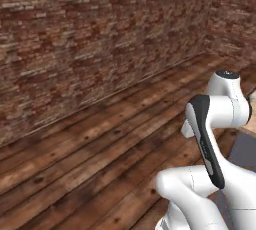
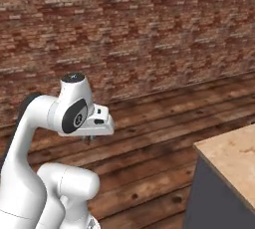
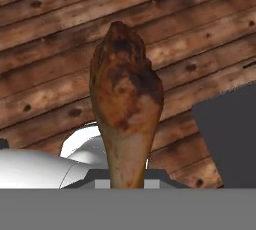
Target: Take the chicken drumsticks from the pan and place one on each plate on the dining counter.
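A brick wall (image 2: 129, 29) fills the upper part of both base views, with a dark wooden floor (image 1: 85, 164) below it. At the lower right of the right base view stands a corner of the dining counter (image 2: 234, 161), cut off by the frame edge. The gripper (image 3: 127, 181) is mostly hidden; it is closed on a chicken drumstick (image 3: 125, 99), which rises up the middle of the hand view.

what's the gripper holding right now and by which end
One chicken drumstick, gripped at its thin bone end, with the meaty end pointing away from the hand over the wooden floor. The fingertips themselves are visible at the bottom of the hand view.
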